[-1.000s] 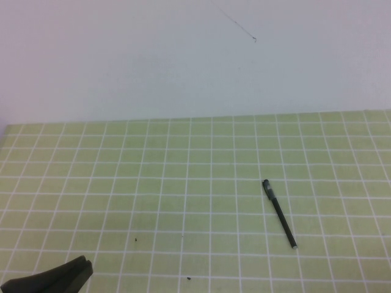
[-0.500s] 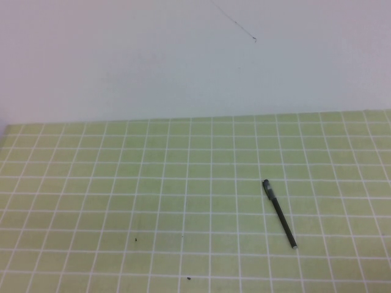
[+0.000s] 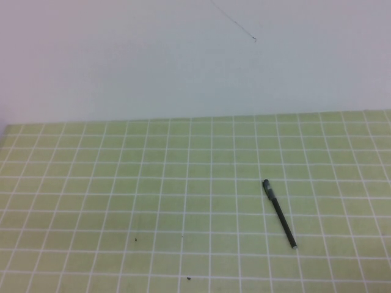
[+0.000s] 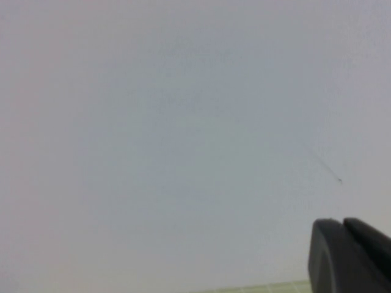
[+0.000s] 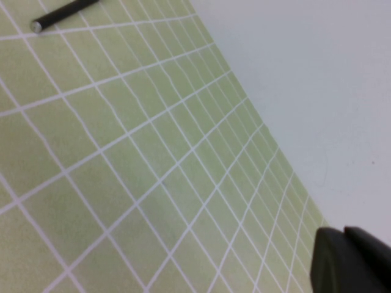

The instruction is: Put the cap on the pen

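The pen [image 3: 280,213] is a thin black stick lying on the green grid mat [image 3: 122,183], right of centre. Its small silvery end points toward the near edge, and its far end looks a little thicker. No separate cap shows in any view. Part of the pen [image 5: 64,13] also shows in the right wrist view, far from the right gripper [image 5: 343,231], whose fingers are shut together and empty. The left gripper [image 4: 342,223] is shut and empty, facing the white wall. Neither gripper shows in the high view.
A white wall [image 3: 183,61] stands behind the mat's far edge. Two small dark specks [image 3: 135,239] lie on the mat near the front, left of centre.
The left gripper, at the bottom left corner of the high view a second ago, has drawn back out of that view. The pen has not moved.
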Tool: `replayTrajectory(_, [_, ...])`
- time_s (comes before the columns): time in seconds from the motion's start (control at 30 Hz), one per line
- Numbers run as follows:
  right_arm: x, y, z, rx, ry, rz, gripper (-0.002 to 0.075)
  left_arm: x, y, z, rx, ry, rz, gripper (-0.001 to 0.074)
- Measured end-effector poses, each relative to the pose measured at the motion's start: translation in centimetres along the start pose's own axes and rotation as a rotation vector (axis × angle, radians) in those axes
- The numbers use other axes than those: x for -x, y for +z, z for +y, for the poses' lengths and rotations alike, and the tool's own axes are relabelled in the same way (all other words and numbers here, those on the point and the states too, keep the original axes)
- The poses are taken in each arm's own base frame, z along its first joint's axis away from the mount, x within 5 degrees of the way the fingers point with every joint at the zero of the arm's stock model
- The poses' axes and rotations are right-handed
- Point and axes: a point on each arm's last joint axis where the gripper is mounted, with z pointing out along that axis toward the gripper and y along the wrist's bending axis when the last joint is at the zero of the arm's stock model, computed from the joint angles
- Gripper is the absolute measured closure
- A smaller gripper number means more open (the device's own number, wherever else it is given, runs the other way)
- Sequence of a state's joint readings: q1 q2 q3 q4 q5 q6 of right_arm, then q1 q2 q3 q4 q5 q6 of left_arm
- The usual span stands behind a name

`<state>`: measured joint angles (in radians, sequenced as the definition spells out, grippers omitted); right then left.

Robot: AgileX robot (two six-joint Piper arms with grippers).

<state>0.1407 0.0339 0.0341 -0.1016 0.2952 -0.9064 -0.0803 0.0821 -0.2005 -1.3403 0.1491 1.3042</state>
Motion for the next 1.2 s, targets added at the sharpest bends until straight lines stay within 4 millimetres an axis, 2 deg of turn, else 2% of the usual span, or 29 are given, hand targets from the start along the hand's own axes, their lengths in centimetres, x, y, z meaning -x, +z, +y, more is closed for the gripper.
replayTrajectory(0.17, [0.0, 0.0, 0.0, 0.0, 0.0, 0.0, 0.0729, -0.7, -0.1, 0.5, 0.087, -0.213, 0.108, 0.0734])
replayTrajectory(0.37, [0.0, 0.0, 0.0, 0.0, 0.0, 0.0, 0.0729, -3.2, -0.4, 0.9, 0.134, -0.142, 0.277, 0.0735])
replayTrajectory(0.63, [0.0, 0.0, 0.0, 0.002, 0.0, 0.001, 0.0729, -5.1, -1.1, 1.2, 0.161, -0.092, 0.144, 0.0735])
replayTrajectory(0.73, [0.0, 0.0, 0.1, 0.007, -0.001, 0.003, 0.0729, -6.0, -1.1, 1.3, 0.168, -0.094, 0.154, 0.0734])
replayTrajectory(0.87, [-0.1, 0.0, 0.1, 0.013, -0.001, 0.007, 0.0729, -8.3, -1.2, 1.4, 0.177, -0.138, 0.217, 0.0734])
replayTrajectory(0.97, [-0.1, 0.0, 0.1, 0.013, -0.001, 0.007, 0.0729, -9.5, -1.5, 1.2, 0.164, -0.124, 0.341, 0.0734])
replayTrajectory(1.1, [-0.1, 0.0, 0.1, 0.013, -0.001, 0.007, 0.0729, -9.7, -1.6, 1.1, 0.139, -0.032, 0.381, 0.0734])
replayTrajectory(1.2, [-0.1, 0.0, 0.1, 0.013, -0.001, 0.007, 0.0729, -9.8, -1.6, 1.1, 0.137, -0.058, 0.39, 0.0735])
